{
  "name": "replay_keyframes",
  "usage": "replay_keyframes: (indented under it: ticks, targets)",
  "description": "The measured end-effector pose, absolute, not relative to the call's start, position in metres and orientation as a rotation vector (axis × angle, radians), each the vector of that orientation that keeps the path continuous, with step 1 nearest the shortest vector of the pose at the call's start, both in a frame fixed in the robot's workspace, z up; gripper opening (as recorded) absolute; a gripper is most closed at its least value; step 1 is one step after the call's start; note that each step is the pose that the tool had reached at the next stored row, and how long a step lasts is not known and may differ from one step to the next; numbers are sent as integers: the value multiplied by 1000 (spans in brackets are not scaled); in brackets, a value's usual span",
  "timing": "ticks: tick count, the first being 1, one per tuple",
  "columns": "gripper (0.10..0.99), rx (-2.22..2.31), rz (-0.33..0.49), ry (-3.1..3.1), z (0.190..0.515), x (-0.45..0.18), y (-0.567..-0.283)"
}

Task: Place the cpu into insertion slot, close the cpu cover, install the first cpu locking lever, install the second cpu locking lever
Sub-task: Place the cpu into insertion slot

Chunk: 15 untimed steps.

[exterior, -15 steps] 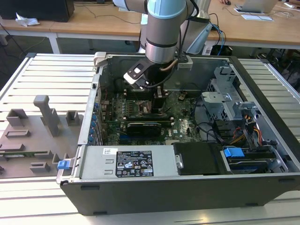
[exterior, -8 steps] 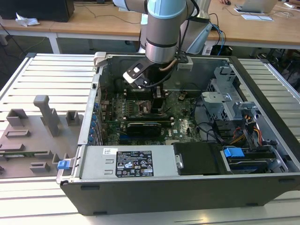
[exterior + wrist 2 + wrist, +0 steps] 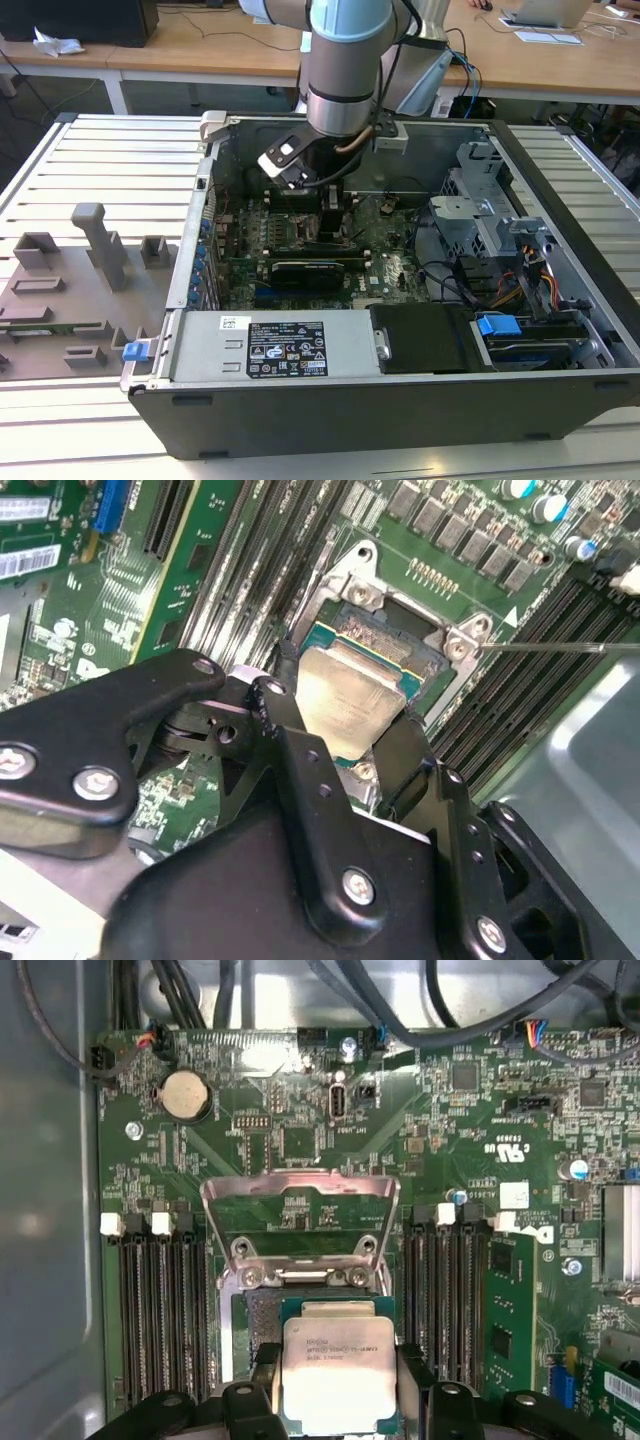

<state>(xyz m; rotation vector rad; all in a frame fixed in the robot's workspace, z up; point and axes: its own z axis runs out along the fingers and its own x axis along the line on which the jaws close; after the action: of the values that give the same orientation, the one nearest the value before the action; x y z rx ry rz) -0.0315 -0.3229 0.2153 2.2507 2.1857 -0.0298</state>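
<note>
1. We see the black fingers (image 3: 265, 1370) of the gripper (image 3: 340, 1385) standing wide apart at two opposite edges of the cpu (image 3: 338, 1360), a thin square chip with a pale, matte silvery face and a green rim.
2. We place the cpu low over the insertion slot (image 3: 256, 1320). It overlaps the slot but sits off to one side, so a strip of the dark pin field shows beside the chip. Whether chip and slot touch, we cannot tell.
3. The cpu cover (image 3: 300, 1188), a thin shiny metal frame with a large square window, lies swung open on its hinge beyond the slot.
4. Long, narrow black memory slots (image 3: 160, 1310) flank the slot on both sides. The green circuit board (image 3: 480, 1160) around them carries a round silvery coin cell (image 3: 186, 1094).
5. In the exterior view, the grey cylindrical arm (image 3: 345, 60) reaches down into an open, dark computer case (image 3: 400, 410).
6. The case rests on a table (image 3: 110, 150) of pale, ribbed metal slats. At the exterior view's left of the case, a grey moulded fixture plate (image 3: 60, 300) with upright blocks lies on the table.
7. Behind the table, we note light wooden desks (image 3: 200, 50).
</note>
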Motion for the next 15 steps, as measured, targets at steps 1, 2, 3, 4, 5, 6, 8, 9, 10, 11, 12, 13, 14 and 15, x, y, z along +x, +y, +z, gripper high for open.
replay_keyframes:
  ticks: [1, 2, 3, 4, 5, 6, 8, 9, 10, 11, 12, 13, 14, 15]
  targets:
    - [541, 2249, -30, 2187, 215, -32, -322]
    - [541, 2248, -30, 2188, 214, -32, -320]
    - [541, 2248, -30, 2189, 214, -32, -318]
    - [541, 2248, -30, 2189, 214, -32, -316]
    - [541, 2247, -30, 2189, 214, -32, -315]
    - [541, 2246, -30, 2191, 213, -32, -313]
    - [541, 2239, -30, 2198, 210, -32, -312]
    - [541, 2239, -30, 2197, 209, -32, -312]
    - [541, 2239, -30, 2197, 209, -33, -312]
    - [541, 2239, -30, 2197, 208, -33, -312]
    - [541, 2239, -30, 2197, 207, -33, -312]
    - [541, 2239, -30, 2197, 207, -33, -312]
    - [541, 2239, -30, 2197, 206, -33, -312]
    - [541, 2239, -30, 2197, 206, -33, -312]
